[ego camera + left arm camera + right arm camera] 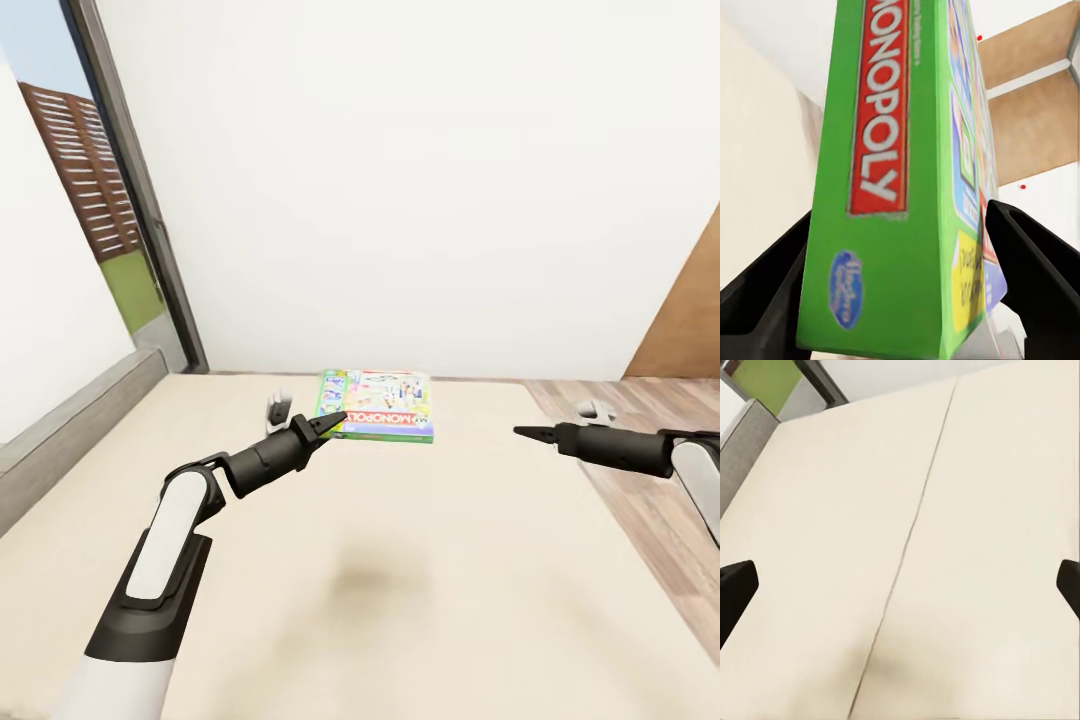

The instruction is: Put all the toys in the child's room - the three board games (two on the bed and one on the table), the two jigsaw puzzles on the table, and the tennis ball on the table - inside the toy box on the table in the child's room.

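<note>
Looking down from the head: Monopoly box [378, 405] flat near the far edge of the bed [400, 600], close to the white wall [400, 180]. Left hand [335, 420] right at the near left corner of the box. Right hand [522, 431] well apart from the box, out over the side edge of the bed next to the wood floor [640, 400], holding nothing.

Peeking along the left wrist: green side of the box with the red name band sitting between the two black fingers [765, 285]. One finger on each flat face, both touching, so clamped on the box by the look of it. Cannot tell if lifted off the bed yet.

Peeking along the right wrist: plain mattress below, fingers wide apart.

Could go wrong, probably: only a corner pinched, so a big flat box may swing down, twist and slip out when raised. Could land on the floor past the bed edge. Moving fast or turning hard would make that worse. Could also bump the wall, being so near.
</note>
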Controlling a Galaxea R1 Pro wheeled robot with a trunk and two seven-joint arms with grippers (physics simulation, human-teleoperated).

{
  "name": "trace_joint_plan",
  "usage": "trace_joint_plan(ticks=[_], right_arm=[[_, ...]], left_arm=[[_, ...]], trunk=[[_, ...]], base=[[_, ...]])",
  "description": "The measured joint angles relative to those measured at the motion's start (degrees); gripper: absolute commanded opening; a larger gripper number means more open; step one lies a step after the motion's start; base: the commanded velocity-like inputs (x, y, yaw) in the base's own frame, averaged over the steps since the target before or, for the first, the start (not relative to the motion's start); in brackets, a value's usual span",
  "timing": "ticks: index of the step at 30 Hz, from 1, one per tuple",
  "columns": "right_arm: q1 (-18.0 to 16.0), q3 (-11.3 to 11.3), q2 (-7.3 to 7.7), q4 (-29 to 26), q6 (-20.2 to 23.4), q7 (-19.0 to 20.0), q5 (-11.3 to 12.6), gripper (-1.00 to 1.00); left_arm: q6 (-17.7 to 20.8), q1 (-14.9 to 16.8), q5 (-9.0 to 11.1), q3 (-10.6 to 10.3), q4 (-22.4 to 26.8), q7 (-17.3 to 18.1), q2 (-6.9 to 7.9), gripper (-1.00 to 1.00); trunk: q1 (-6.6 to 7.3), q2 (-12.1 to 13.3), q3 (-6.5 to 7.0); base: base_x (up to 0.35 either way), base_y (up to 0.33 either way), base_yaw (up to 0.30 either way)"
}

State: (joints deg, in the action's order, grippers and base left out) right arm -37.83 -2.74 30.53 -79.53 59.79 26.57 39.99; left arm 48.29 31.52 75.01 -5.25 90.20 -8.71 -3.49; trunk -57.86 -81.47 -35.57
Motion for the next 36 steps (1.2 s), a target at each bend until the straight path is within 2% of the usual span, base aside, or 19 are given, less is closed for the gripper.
trace_joint_plan(ticks=[23,36], right_arm=[[0.0,-0.1,0.17,0.0,0.0,-0.2,-0.1,1.00],[-0.4,-0.1,-0.18,1.9,0.0,-2.0,-0.3,1.00]], left_arm=[[0.1,0.0,0.1,0.1,0.0,-1.3,0.14,-1.00],[0.0,-0.4,0.7,0.2,0.0,-1.6,2.44,-1.00]], trunk=[[5.05,9.2,4.89],[7.91,14.4,7.66]], base=[[0.000,0.000,-0.280],[0.000,0.000,-0.280]])
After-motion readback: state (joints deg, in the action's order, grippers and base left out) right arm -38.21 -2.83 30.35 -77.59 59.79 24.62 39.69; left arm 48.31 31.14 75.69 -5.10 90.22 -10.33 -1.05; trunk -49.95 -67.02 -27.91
